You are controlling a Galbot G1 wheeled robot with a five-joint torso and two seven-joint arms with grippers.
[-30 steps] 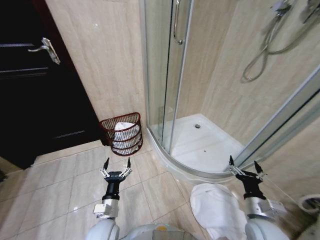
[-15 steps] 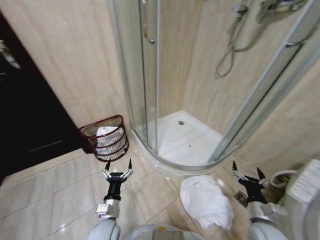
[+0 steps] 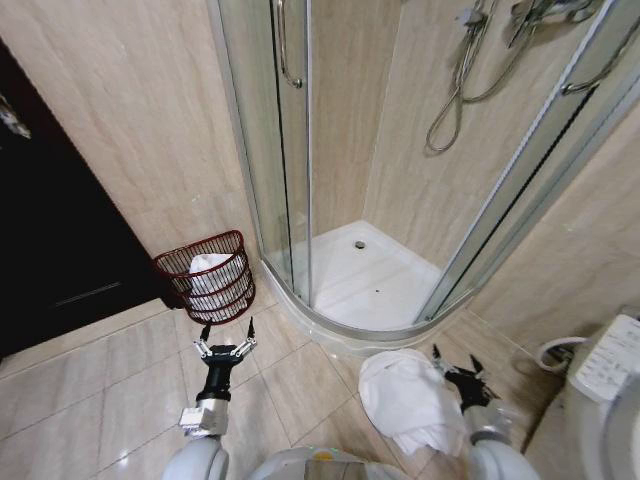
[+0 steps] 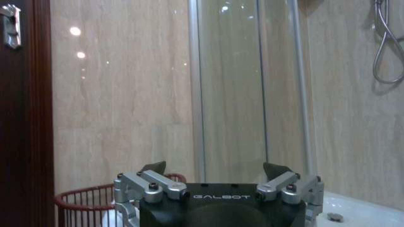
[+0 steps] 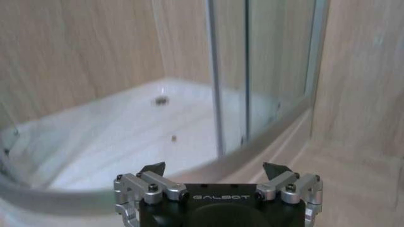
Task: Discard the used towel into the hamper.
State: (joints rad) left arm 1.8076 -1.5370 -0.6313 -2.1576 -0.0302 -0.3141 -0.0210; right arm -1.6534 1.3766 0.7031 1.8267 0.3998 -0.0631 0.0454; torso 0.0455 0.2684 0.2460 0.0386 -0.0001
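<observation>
Both grippers, left (image 3: 227, 335) and right (image 3: 455, 362), open, empty | towel (image 3: 410, 400) on tiled floor (image 3: 90, 390) | hamper (image 3: 210, 278) beside shower (image 3: 360, 270)

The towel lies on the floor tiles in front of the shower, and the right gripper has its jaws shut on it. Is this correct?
Not quite. The towel does lie on the floor tiles in front of the shower, but the head view shows the right gripper beside it with jaws open, holding nothing.
</observation>
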